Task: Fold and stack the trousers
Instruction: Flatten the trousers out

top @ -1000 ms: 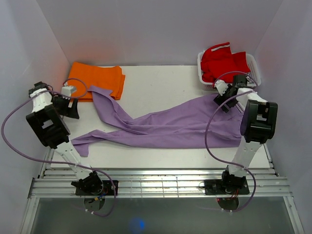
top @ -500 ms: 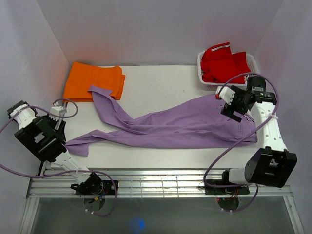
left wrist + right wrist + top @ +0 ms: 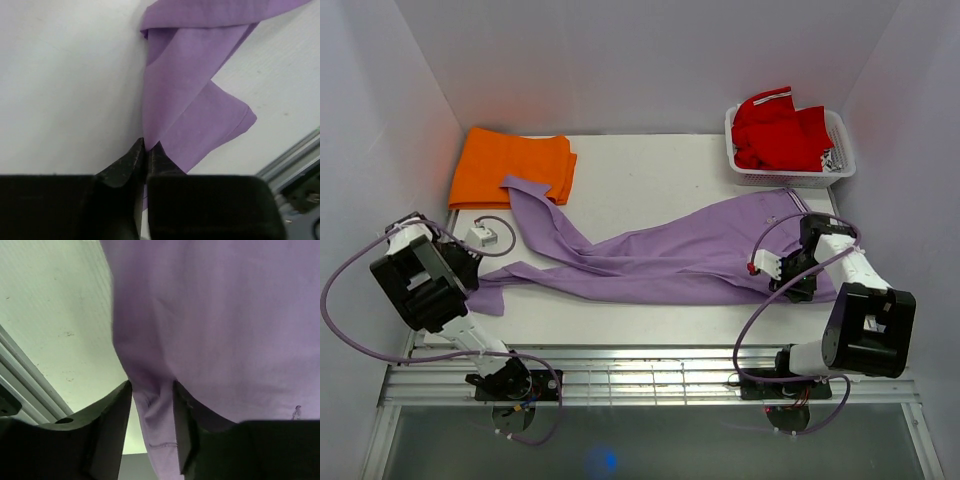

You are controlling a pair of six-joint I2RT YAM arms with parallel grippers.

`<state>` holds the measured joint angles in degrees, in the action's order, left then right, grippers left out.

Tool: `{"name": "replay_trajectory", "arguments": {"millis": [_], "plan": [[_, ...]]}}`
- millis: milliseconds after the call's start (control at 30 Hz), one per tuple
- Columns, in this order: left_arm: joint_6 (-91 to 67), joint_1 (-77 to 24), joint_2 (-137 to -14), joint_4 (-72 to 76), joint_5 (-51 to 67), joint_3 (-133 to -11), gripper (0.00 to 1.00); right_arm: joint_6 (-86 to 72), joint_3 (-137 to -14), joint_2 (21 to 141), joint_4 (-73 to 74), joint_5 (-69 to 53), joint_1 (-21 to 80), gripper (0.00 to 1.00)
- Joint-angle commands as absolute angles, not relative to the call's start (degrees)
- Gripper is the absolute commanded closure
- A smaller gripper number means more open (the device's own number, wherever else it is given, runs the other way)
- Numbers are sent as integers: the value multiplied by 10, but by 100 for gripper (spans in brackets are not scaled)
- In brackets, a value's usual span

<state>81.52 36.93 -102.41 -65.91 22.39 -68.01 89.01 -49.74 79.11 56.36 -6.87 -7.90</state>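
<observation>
Left gripper (image 3: 146,146) pinched closed, right gripper (image 3: 150,390) still closing

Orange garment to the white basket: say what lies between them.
Bare table only, between the orange garment and the basket, in the top view. The trousers lie closer to the near edge.

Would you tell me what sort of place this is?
Probably a lab test cell for garment folding: plain white walls box in a white table, with lilac soft fabric trousers spread out near a white plastic laundry basket.
</observation>
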Motion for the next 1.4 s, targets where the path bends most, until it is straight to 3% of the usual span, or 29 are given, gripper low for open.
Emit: {"name": "replay_trajectory", "arguments": {"millis": [0, 33, 67, 100, 233, 367, 467, 500, 567, 600, 933, 1000, 1367], "plan": [[789, 371, -969, -558, 248, -735, 89, 911, -481, 785, 500, -38, -87, 58], [764, 371, -962, -539, 254, -765, 100, 911, -483, 787, 492, -38, -93, 78], [757, 373, -935, -515, 264, -775, 100, 910, -493, 791, 490, -39, -96, 89], [755, 375, -918, -471, 285, -781, 100, 906, -501, 797, 489, -40, -100, 92], [801, 379, -784, -330, 331, -706, 100, 899, -538, 809, 495, -52, -133, 92], [924, 382, -644, -258, 352, -493, 100, 916, -556, 816, 507, -54, -157, 92], [1039, 395, -577, -312, 329, -405, 74, 928, -560, 817, 509, -53, -173, 92], [1092, 424, -576, -390, 336, -405, 55, 932, -562, 817, 516, -55, -177, 92], [1133, 456, -595, -478, 350, -422, 42, 942, -562, 811, 523, -61, -189, 92], [1153, 476, -621, -540, 352, -444, 25, 954, -559, 804, 531, -64, -196, 92], [1117, 544, -806, -791, 389, -691, 18, 1007, -490, 747, 514, -61, -201, 92], [1074, 543, -846, -768, 398, -729, 10, 1004, -486, 751, 502, -60, -202, 92], [805, 421, -932, -508, 322, -686, 12, 983, -543, 787, 525, -77, -201, 92]]}}
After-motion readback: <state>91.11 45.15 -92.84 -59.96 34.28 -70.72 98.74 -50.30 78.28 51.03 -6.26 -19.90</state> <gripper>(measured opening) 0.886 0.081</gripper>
